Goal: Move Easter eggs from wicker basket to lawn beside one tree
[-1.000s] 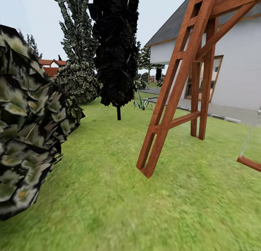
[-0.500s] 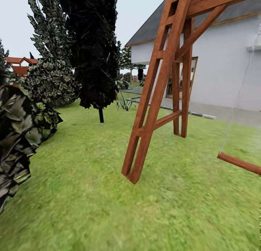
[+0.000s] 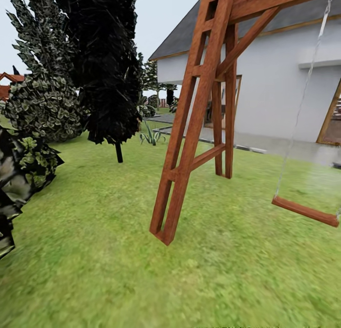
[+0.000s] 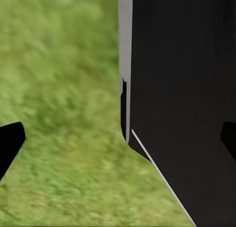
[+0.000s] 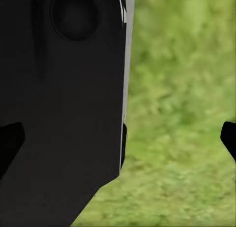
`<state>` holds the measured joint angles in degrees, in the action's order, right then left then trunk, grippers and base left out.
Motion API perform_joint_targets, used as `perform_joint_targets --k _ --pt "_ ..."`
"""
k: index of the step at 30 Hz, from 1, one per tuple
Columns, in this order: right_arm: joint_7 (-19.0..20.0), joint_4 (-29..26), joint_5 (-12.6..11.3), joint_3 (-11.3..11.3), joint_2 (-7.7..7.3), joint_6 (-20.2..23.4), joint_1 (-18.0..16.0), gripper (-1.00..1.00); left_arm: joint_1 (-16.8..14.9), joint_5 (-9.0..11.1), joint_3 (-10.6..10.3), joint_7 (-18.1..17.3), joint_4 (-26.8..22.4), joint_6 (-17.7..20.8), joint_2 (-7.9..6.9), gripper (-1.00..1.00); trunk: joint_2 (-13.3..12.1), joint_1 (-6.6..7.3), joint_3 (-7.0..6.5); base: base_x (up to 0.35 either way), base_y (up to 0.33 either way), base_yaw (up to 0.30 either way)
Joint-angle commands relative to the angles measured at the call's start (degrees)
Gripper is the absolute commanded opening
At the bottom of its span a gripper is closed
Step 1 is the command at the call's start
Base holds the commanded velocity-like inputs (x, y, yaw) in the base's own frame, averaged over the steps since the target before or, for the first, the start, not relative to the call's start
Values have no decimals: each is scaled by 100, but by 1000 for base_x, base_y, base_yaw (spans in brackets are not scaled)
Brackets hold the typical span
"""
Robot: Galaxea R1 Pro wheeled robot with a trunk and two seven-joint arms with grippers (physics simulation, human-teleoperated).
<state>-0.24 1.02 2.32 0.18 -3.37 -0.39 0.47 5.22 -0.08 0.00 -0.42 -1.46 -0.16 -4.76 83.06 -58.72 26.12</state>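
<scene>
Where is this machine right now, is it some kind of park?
More likely a home garden: a lawn with a wooden swing frame and hanging swing seat, a white house close behind, and dark trees alongside.

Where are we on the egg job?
Done: nothing visible yet. In hand: nothing; both wrist views show fingertips spread wide over the lawn, nothing between them. The head view faces a wooden swing frame, a near-black cypress and a house. Left: find the basket, take out three eggs, place them by one tree.
</scene>
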Motion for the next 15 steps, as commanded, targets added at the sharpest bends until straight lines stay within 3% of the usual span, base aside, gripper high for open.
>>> perform_joint_targets --k 1,15 --pt "-2 4 28 2 0 -4 -3 100 5 -3 0 -6 -12 -2 0 100 2 -1 3 113 101 -292" --pt "-2 4 36 0 1 -4 -3 100 5 -6 0 -11 -12 7 0 100 2 -1 3 241 216 -299"
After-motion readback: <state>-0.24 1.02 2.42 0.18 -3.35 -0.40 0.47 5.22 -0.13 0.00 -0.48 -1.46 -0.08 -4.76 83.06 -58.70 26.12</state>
